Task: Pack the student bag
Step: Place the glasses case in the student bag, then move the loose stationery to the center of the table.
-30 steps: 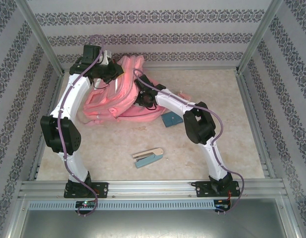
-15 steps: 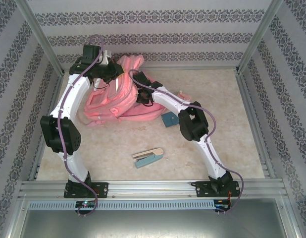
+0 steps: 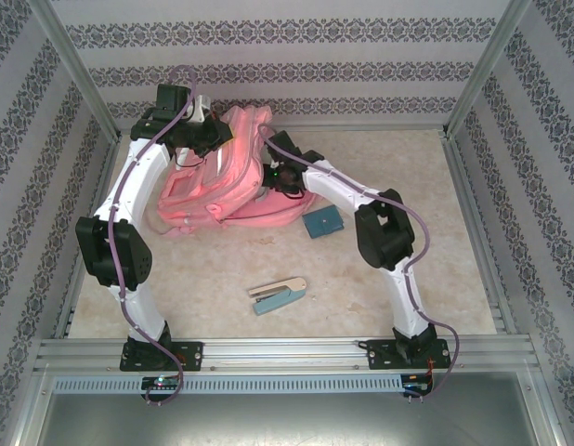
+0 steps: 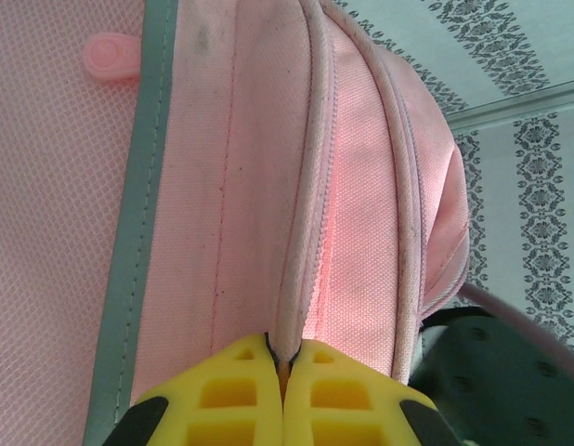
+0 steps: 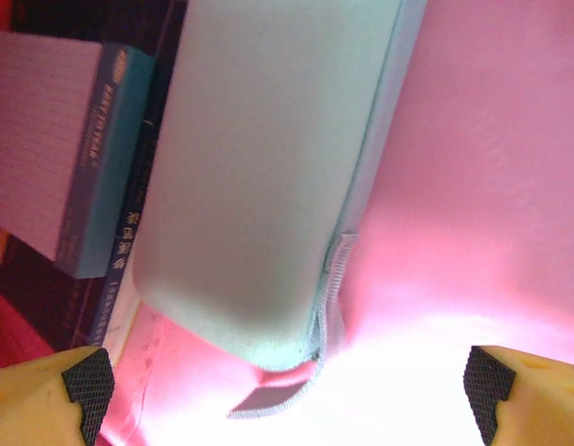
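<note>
Now the right gripper has spread wide and empty inside the student bag, upper middle of the overhead frame, so the mint pencil case looks packed; the left gripper stays clamped on the bag's edge

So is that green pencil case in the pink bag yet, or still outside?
In. The pencil case lies inside the pink bag, against its lining, beside a book; the right jaws stand open, apart from it.
</note>
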